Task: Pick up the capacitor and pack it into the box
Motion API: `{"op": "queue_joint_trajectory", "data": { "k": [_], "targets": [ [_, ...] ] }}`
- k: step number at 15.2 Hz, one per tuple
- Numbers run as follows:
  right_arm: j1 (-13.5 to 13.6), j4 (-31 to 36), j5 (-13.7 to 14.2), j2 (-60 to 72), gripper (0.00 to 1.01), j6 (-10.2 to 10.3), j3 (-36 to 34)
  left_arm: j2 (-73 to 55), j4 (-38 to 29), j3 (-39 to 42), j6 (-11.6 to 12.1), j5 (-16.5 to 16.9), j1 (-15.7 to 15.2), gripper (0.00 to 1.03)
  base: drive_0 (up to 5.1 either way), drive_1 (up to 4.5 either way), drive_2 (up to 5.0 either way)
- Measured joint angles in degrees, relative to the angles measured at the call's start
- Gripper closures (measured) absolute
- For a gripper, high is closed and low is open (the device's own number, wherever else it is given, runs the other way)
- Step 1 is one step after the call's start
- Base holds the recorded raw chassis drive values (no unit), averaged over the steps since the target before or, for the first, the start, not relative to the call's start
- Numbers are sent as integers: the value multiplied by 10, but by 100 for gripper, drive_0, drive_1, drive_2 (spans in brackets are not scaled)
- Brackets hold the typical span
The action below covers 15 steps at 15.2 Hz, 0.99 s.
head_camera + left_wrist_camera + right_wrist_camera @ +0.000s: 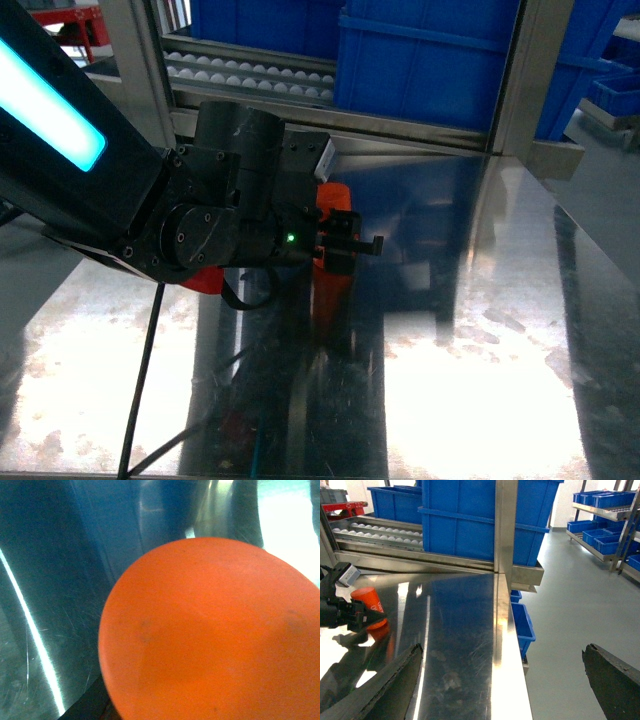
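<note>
The left gripper is low over the shiny metal table. An orange capacitor sits right between its jaws. It is a short round thing, standing up on the table. In the right wrist view the dark fingers seem to be on both sides of the capacitor, so it looks pinched. I cannot be sure the jaws are pressing it tight.

The step looks like the grab or the first lift. To do it well, the jaws should squeeze the round sides evenly, near the middle. The orange skin looks smooth, so it might slip or twist if only the edge is held. Going straight up would keep it from tipping or dragging on the table.

The left wrist view is filled by a big orange round shape, very close and blurry. It shows only a dark finger edge at the bottom left.

The right gripper is held up high, well away from the capacitor. Its two dark fingers are spread far apart and hold nothing.

The box is not in any picture, so I cannot tell where the capacitor must go. Only blue bins on a rack sit past the far edge of the table. The big black arm in the head view hides most of the capacitor.
</note>
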<state>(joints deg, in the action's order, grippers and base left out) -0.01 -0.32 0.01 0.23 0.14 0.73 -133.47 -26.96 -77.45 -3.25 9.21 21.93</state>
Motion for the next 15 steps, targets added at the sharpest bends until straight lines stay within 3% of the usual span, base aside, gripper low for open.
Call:
{"op": "queue_joint_trajectory", "data": {
  "k": [3, 6, 8, 12, 15],
  "targets": [
    [0, 0, 0, 0, 3, 0, 0, 98, -90, 83, -10, -36, -21, 57, 0, 0, 0],
    [0, 0, 0, 0, 3, 0, 0, 308, -229, 236, 30, -111, -53, 57, 0, 0, 0],
    [0, 0, 0, 0, 3, 0, 0, 438, -290, 367, 57, -144, -55, 57, 0, 0, 0],
    [0, 0, 0, 0, 3, 0, 0, 678, -239, 552, 59, -218, -38, 57, 0, 0, 0],
    [0, 0, 0, 0, 3, 0, 0, 806, -180, 603, 47, -238, -26, 57, 0, 0, 0]
  ]
}}
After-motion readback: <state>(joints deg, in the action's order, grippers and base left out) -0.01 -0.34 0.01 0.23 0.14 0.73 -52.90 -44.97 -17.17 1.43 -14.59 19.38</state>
